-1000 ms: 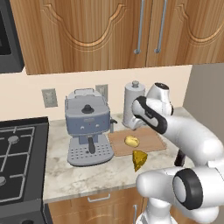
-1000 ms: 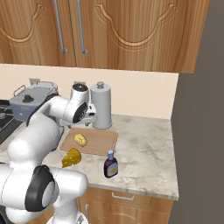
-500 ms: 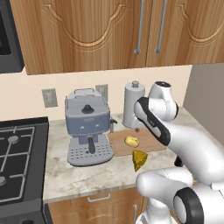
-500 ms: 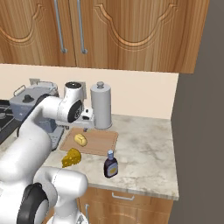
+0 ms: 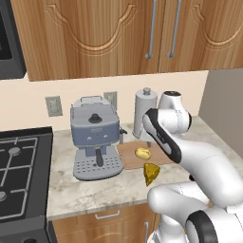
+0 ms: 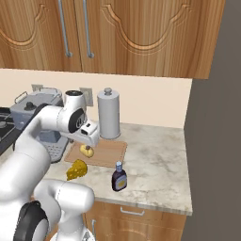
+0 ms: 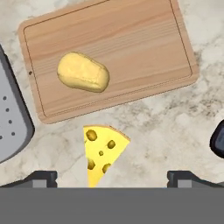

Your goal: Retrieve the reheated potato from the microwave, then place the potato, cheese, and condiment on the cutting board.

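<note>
The potato (image 7: 83, 72) lies on the left part of the cutting board (image 7: 144, 48), free of any grip. On the counter just in front of the board lies the cheese (image 7: 101, 153). My gripper (image 7: 113, 178) hangs open above the counter, over the cheese's narrow end and the board's front edge. The condiment bottle (image 6: 119, 176) stands on the counter to the right of the cheese. From the right base view, my gripper (image 6: 88, 144) hovers just above the potato (image 6: 85, 151) and the board (image 6: 106, 153). A corner of the black microwave (image 5: 8, 42) shows at upper left.
A grey coffee machine (image 5: 95, 137) stands left of the board, its drip tray (image 7: 11, 122) close to the board's edge. A paper towel roll (image 5: 144, 118) stands behind the board. The stove (image 5: 19, 180) is far left. Wooden cabinets hang overhead.
The hand has shifted a little toward the front edge of the board and stayed open. Potato, cheese and bottle lie where they were.
</note>
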